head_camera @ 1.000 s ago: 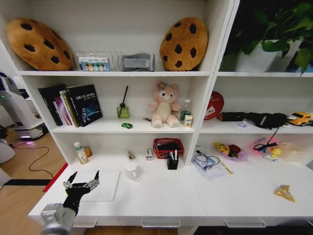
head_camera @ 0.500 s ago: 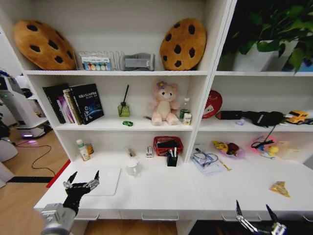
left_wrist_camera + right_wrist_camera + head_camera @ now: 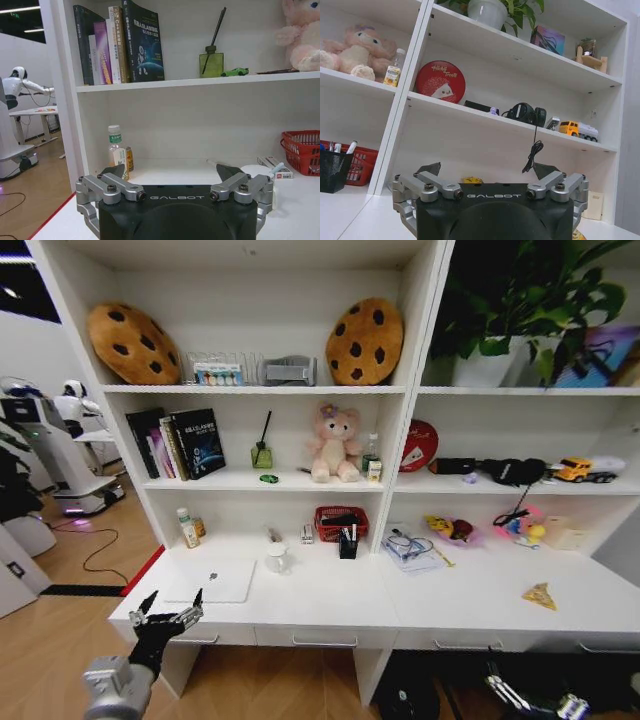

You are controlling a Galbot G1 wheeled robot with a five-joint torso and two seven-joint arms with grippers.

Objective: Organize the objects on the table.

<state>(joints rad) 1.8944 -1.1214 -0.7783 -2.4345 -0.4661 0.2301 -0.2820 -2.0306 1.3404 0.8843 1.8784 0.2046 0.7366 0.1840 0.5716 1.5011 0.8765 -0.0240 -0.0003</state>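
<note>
The white table (image 3: 330, 597) carries a silver laptop (image 3: 212, 580) at its left, a green-labelled bottle (image 3: 187, 528) behind it and a yellow triangular piece (image 3: 540, 595) at the right. Pens stand in a black holder (image 3: 348, 543). A tiny green toy (image 3: 268, 478) lies on the shelf above. My left gripper (image 3: 173, 600) hangs open and empty in front of the table's left corner, facing the bottle (image 3: 116, 150). My right gripper (image 3: 530, 695) is low at the right, below the desk edge, open and empty in its wrist view (image 3: 489, 170).
A red basket (image 3: 340, 522) and a white cup (image 3: 277, 558) stand mid-table, and glasses on papers (image 3: 408, 548) lie further right. Drawers with slim handles (image 3: 322, 640) run under the top. Another robot (image 3: 70, 455) stands on the wooden floor to the left.
The whole picture has shrunk and shifted, so the camera has backed away from the desk. The right gripper has come into view at the bottom right. Both grippers stay open.
</note>
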